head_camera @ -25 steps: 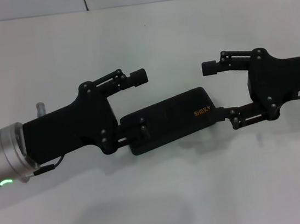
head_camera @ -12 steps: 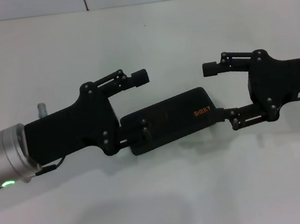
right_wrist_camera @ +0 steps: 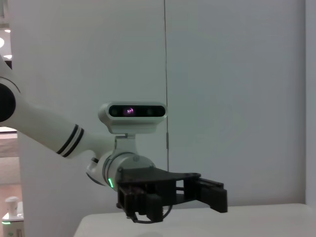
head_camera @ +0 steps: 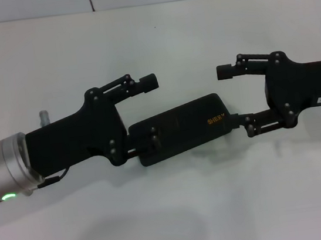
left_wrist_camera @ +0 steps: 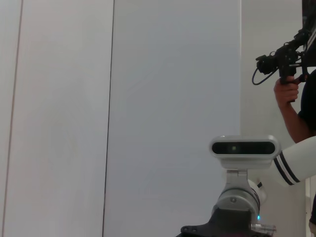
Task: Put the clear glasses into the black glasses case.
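Note:
The black glasses case (head_camera: 179,128) lies shut on the white table, at a slant, with orange lettering near its right end. My left gripper (head_camera: 150,112) is open at the case's left end; one finger (head_camera: 149,83) stands clear behind the case and the other (head_camera: 152,139) overlaps the lid. My right gripper (head_camera: 236,98) is open at the case's right end, with its nearer finger (head_camera: 249,125) at the case's tip. The clear glasses are not to be seen in any view. The right wrist view shows the left gripper (right_wrist_camera: 212,195) from the side.
A faint oval shade (head_camera: 142,238) lies on the white table (head_camera: 155,38) near its front edge. The wall runs behind the table's back edge. The left wrist view shows the right arm's wrist with its camera and a person holding a camera (left_wrist_camera: 289,84).

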You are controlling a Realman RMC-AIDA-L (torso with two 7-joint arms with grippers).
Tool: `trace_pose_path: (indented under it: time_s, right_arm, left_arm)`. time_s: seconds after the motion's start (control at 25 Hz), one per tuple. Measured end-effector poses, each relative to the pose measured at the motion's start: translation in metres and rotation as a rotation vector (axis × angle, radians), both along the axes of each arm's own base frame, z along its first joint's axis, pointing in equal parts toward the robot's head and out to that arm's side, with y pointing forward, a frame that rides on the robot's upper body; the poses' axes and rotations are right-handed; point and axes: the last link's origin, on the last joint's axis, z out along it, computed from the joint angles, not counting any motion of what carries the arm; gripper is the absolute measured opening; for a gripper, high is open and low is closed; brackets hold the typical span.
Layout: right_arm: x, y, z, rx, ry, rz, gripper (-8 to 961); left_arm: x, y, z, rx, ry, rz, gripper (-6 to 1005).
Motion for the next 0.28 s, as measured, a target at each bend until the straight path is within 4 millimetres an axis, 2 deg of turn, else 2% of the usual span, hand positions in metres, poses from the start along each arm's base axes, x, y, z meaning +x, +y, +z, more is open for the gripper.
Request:
trace_pose_path:
  time_s: [0.28]
  right_arm:
    - [0.0007, 0.0041, -0.0036, 0.027, -0.011, -0.02, 869]
  left_arm:
    - [0.0001, 0.0007, 0.0009, 0.012, -0.002, -0.002, 718]
